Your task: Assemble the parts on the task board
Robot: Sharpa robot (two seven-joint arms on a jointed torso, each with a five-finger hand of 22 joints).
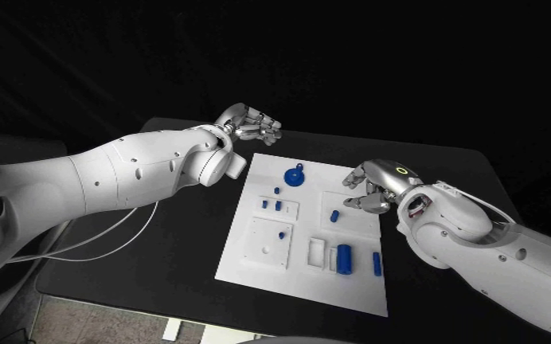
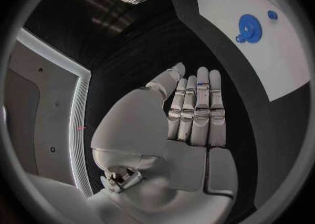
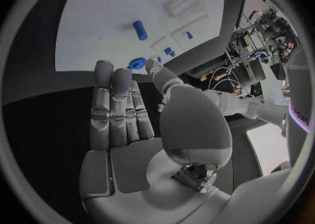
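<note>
Both robot hands hold nothing, fingers extended: right robot hand (image 1: 377, 187) hovers at the task board's (image 1: 267, 276) right edge, left robot hand (image 1: 251, 127) sits off the board's far left corner over the black table (image 1: 150, 248). Nearest loose part to the right robot hand is the short blue peg (image 1: 334, 216), lying on the board just toward the robot and slightly inboard. The blue gear (image 1: 295, 175) near the far edge lies between the two robot hands, so I judge the right one takes the peg.
</note>
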